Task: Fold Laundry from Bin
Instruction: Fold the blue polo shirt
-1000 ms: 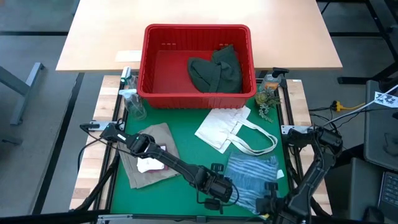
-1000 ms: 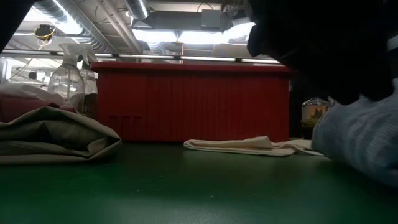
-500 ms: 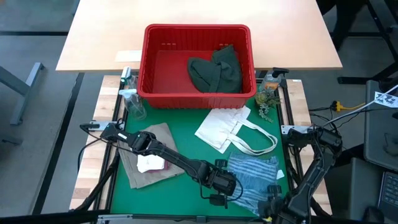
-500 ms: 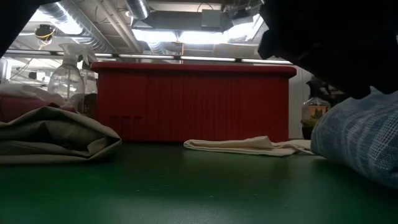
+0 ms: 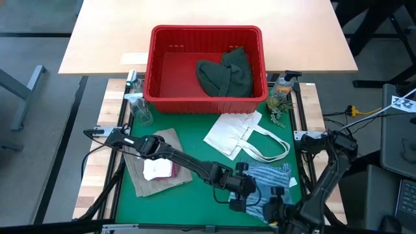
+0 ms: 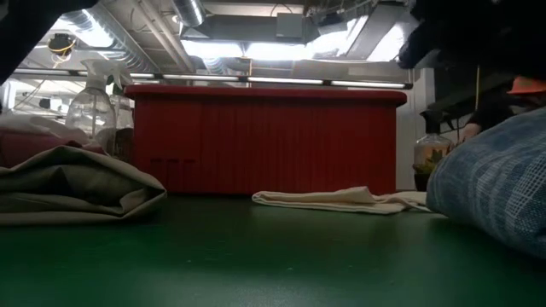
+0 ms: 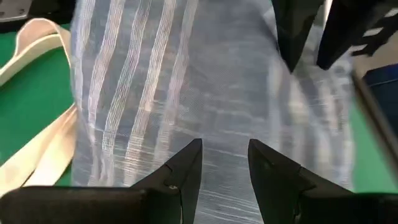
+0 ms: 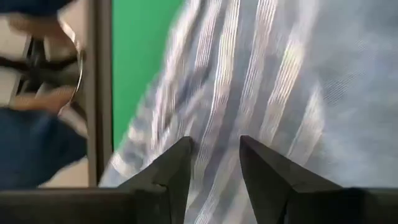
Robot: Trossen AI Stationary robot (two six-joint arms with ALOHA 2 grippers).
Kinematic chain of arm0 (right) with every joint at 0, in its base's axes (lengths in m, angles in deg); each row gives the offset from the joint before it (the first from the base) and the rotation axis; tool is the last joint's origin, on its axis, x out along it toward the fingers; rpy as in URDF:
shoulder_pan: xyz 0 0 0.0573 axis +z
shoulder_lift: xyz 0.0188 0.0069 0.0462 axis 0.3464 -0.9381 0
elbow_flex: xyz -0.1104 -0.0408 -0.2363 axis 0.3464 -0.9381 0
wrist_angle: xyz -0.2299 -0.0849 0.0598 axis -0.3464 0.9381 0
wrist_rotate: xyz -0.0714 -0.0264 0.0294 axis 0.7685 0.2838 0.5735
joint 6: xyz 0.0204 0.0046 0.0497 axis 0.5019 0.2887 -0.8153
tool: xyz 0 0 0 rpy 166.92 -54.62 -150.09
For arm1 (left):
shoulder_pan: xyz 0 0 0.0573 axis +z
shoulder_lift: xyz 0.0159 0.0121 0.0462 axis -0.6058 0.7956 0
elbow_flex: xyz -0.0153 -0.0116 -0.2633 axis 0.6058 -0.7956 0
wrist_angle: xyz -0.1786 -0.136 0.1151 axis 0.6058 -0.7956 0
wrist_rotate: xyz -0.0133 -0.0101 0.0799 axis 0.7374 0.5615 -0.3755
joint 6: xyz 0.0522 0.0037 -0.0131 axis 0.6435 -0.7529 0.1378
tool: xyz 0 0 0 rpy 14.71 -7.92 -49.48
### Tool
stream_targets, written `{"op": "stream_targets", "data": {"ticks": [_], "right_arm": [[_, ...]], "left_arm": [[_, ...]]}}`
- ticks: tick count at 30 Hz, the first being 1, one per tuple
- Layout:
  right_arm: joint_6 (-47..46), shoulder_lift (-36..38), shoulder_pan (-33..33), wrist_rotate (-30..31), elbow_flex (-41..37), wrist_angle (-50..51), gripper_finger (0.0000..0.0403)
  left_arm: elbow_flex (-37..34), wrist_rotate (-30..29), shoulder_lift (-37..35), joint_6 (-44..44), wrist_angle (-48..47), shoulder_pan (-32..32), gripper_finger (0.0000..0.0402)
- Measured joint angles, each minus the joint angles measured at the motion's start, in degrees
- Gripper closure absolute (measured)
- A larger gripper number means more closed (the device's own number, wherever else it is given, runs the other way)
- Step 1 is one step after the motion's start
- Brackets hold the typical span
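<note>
The right gripper (image 5: 278, 209) sits at the bottom edge of the high view, right of centre, over the near end of the blue-white striped shirt (image 5: 265, 184). In its wrist view the two fingers (image 8: 171, 168) stand apart with striped cloth visible in the gap; nothing is clamped between them.

The left gripper (image 5: 242, 195) lies just left of it, at lower centre, over the same shirt. Its fingers (image 7: 186, 163) are likewise parted above the fabric, with the cloth lying flat beneath and not pinched. The left arm runs from the left edge of the frame diagonally across the mat.

The shirt is bunched on the green mat (image 5: 195, 140) at lower right. In the low view it appears as a rounded blue mound (image 6: 495, 192) at the right edge.

At lower left, the tan garment (image 5: 151, 177) lies flat on the mat, with the small white cloth (image 5: 155, 171) and the small maroon cloth (image 5: 170, 169) on top of it, touching each other.

At centre right, the white tote bag (image 5: 237, 133) lies flat, its loop handle extending toward the shirt.

At upper centre, the red bin (image 5: 162, 71) stands at the far edge of the mat. The dark green garment (image 5: 227, 73) is inside it, against its right half.

A clear spray bottle (image 5: 138, 104) stands just beside the bin's left near corner; a small plant (image 5: 278, 104) stands near the right near corner.
</note>
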State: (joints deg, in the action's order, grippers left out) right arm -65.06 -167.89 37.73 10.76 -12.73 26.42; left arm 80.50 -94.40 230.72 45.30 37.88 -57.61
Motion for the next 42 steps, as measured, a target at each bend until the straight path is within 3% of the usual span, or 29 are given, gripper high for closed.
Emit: {"op": "stream_targets", "data": {"ticks": [7, 10, 17, 24, 32, 42], "right_arm": [[0.1, 0.0, 0.5, -13.3, -10.2, -14.1, 0.0265], [0.1, 0.0, 0.9, -16.1, -11.5, -17.2, 0.0265], [0.9, 0.1, 1.4, -18.2, -11.4, -17.4, 0.0265], [11.7, 0.1, 0.9, -13.0, -11.4, -17.2, 0.0265], [21.4, 0.7, -4.1, -13.8, -11.4, -16.8, 0.0265], [22.8, 10.6, -5.4, -15.0, -11.4, -16.4, 0.0265]], "left_arm": [[-0.3, 0.2, 4.4, 0.9, -1.0, 1.7, 0.0276], [-0.2, 0.6, 4.7, 0.8, -2.6, 2.4, 0.0276], [0.0, 0.9, 4.1, 0.4, -8.8, 3.3, 0.0276], [0.4, 3.1, 2.9, -2.1, -17.3, 2.3, 0.0276], [0.5, 8.1, 2.6, -8.7, -27.5, 0.0, 0.0277], [0.2, 6.8, -2.0, -11.2, -29.5, -3.6, 0.0277]]}}
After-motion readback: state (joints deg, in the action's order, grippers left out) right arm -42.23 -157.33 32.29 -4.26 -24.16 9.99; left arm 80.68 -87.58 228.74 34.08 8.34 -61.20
